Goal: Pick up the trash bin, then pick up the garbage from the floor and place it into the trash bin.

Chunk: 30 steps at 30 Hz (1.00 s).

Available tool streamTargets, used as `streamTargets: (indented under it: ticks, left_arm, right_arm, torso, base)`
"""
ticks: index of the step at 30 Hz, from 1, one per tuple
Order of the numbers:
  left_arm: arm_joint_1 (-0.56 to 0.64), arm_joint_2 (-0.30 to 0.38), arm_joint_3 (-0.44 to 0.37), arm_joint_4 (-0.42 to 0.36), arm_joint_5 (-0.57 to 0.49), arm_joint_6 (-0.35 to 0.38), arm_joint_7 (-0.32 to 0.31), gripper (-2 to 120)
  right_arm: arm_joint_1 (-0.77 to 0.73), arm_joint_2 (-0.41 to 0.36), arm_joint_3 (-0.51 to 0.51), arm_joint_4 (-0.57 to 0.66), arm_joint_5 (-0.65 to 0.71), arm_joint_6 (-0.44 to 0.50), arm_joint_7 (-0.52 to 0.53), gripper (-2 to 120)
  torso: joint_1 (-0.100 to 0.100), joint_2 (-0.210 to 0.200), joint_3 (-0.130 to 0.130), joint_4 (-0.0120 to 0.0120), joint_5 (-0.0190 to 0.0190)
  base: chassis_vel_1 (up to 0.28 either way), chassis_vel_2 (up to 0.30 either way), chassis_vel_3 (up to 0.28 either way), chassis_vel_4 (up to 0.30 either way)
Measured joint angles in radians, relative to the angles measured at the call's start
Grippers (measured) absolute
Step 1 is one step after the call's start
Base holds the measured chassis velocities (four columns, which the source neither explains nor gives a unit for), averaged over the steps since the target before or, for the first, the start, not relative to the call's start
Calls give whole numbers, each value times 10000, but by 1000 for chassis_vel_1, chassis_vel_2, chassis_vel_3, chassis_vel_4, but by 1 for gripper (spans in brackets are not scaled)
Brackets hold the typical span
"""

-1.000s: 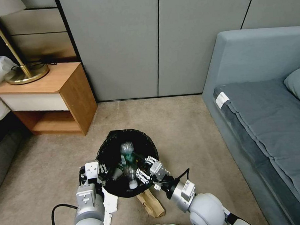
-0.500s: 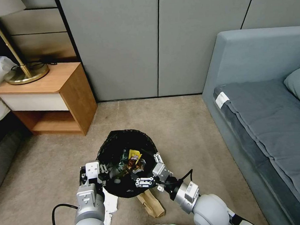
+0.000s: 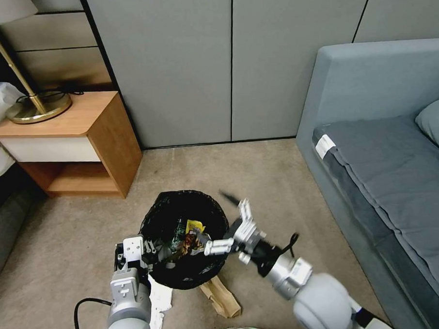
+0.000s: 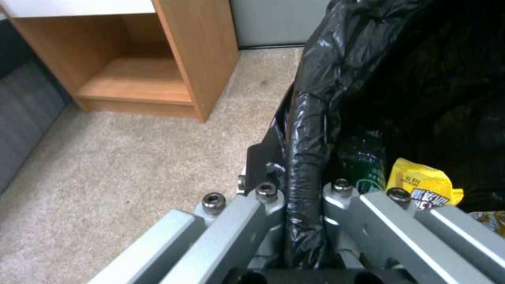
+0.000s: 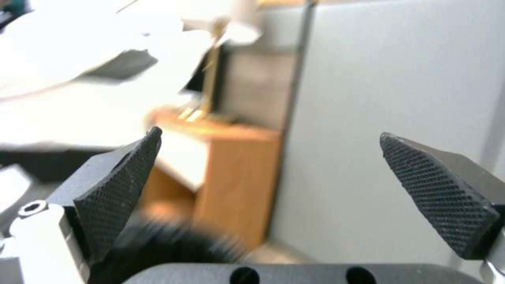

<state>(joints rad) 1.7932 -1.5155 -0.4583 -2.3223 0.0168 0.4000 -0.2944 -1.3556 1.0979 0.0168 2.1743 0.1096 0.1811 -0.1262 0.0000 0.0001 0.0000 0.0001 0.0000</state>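
The trash bin (image 3: 156,218), lined with a crinkly black bag, hangs just above the carpet. My left gripper (image 3: 151,246) is shut on its left rim; in the left wrist view the gripper (image 4: 301,189) pinches the bag-covered rim (image 4: 307,118). Inside the bin lie a yellow snack wrapper (image 3: 196,227) (image 4: 421,183) and a green-labelled bottle (image 3: 180,232) (image 4: 363,165). My right gripper (image 3: 220,223) (image 5: 279,177) is open and holds nothing, raised over the bin's right rim. On the floor beside the bin lie a brown paper bag (image 3: 221,296) and a crumpled white tissue (image 3: 161,299).
A wooden nightstand (image 3: 78,141) with a brass lamp (image 3: 32,107) stands at the back left. A grey bed (image 3: 390,176) runs along the right. Grey wall panels (image 3: 224,62) close the back. Open carpet (image 3: 273,181) lies between bin and bed.
The right gripper let the clear bottle drop into the bin, then rose and swung right, turning at the wrist. The left gripper and the bin stayed put.
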Motion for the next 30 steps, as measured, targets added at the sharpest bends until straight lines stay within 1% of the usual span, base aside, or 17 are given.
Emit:
streamTargets:
  ticks: [2,3,4,5,7,8,9,11,12,15,18,23,30]
  left_arm:
    - [17,37,-87,3,-51,-9,-3,0]
    - [38,77,-159,0,-100,-13,-6,0]
    - [49,103,-199,-13,-125,-14,-6,0]
    - [49,103,-199,-13,-125,-14,-6,0]
    - [77,149,-261,-51,-155,-20,-7,0]
    - [77,149,-261,-51,-155,-20,-7,0]
    - [86,190,-318,-70,-198,-23,-7,0]
    - [78,208,-372,-84,-259,-25,-11,0]
    - [78,208,-372,-84,-259,-25,-11,0]
    - [56,236,-426,-150,-456,-32,-62,0]
    - [58,246,-430,-192,-538,-36,-93,0]
    - [90,249,-431,-254,-590,-51,-105,0]
    - [96,259,-438,-320,-611,-59,-109,0]
  right_arm:
    - [-263,359,700,585,-134,195,446,100]
    - [-597,597,1348,895,-234,360,804,100]
    - [-812,693,1734,1003,-291,468,964,100]
    - [-812,693,1734,1003,-291,468,964,100]
    - [-1219,842,2494,1087,-419,684,1267,100]
    - [-1219,842,2494,1087,-419,684,1267,100]
    - [-1572,892,3133,1075,-512,858,1532,100]
    - [-1888,903,3575,967,-535,964,1757,100]
    - [-1888,903,3575,967,-535,964,1757,100]
    - [-2366,907,3986,640,-520,1122,1952,100]
    - [-2470,911,4044,459,-497,1201,1981,100]
    - [-2438,943,3964,332,-397,1187,1983,100]
    - [-2134,917,3606,304,-174,978,2091,100]
  torso:
    - [0,0,0,-1,0]
    - [0,0,0,-2,0]
    - [0,0,0,-1,0]
    - [0,0,0,-1,0]
    - [-1,0,0,-3,1]
    - [-1,0,0,-3,1]
    - [0,0,0,-3,0]
    - [-1,0,0,-2,1]
    - [-1,0,0,-2,1]
    - [-1,0,0,-3,2]
    - [-1,0,0,-2,1]
    - [0,0,0,-2,1]
    - [-1,0,0,-1,0]
  base:
    - [0,0,0,0]
    - [0,0,0,0]
    - [0,0,0,0]
    - [0,0,0,0]
    - [0,0,0,0]
    - [0,0,0,0]
    - [0,0,0,0]
    - [0,0,0,0]
    - [0,0,0,0]
    - [0,0,0,0]
    - [0,0,0,0]
    - [0,0,0,0]
    - [0,0,0,0]
